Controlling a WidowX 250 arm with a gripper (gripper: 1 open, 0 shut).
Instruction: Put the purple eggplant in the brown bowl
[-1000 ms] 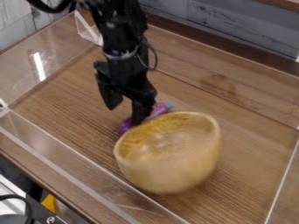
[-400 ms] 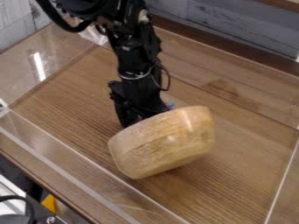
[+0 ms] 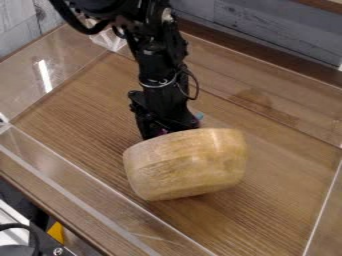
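Brown bowl tipped on its side on wooden worktop, outer wall facing camera, directly below and in front of the jaws. Arm pts straight down; fingertips hidden behind bowl's upper edge, so jaw state cannot be told. Purple eggplant barely visible. Clear walls enclose worktop.
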